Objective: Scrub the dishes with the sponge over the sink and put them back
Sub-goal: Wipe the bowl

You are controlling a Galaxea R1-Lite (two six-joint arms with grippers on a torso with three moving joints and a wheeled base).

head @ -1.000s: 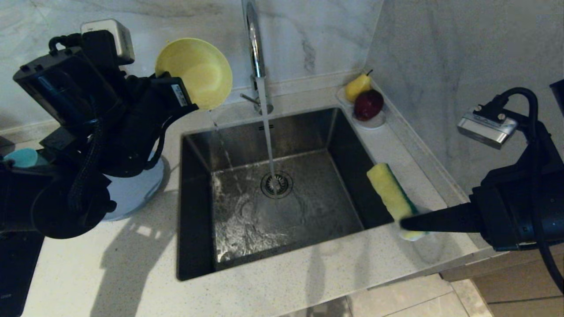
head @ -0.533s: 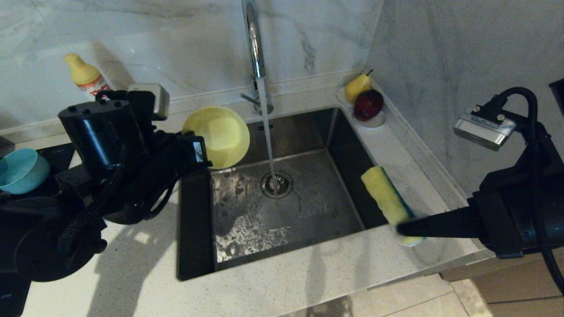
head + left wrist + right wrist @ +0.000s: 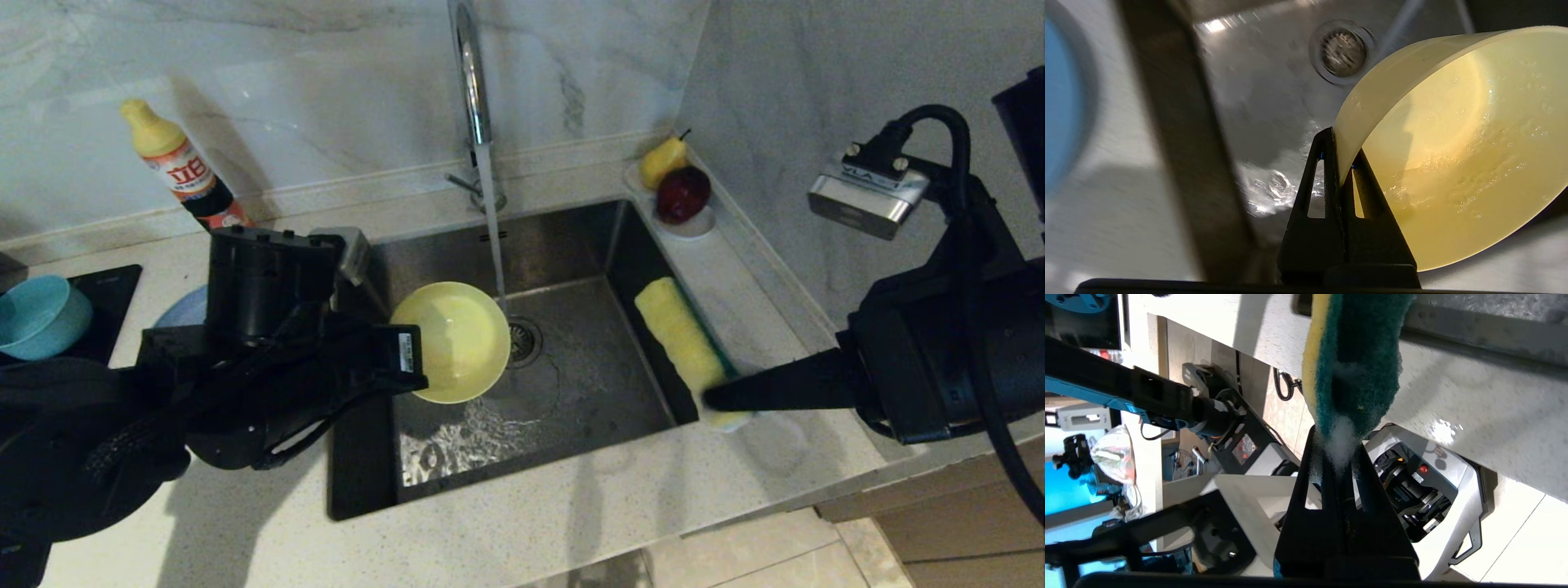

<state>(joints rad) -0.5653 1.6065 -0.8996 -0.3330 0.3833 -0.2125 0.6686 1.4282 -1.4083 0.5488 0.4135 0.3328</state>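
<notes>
Yellow bowl (image 3: 451,340) rim pinched in left pincer (image 3: 1340,163), apparently over sink (image 3: 571,245).

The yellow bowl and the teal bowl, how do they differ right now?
The yellow bowl is pinched at its rim by the left hand and tilted over the sink; the teal bowl sits upright and untouched on a dark surface, far left. The yellow bowl is wet inside; the teal bowl shows no water. Both are small, round and matte.
</notes>
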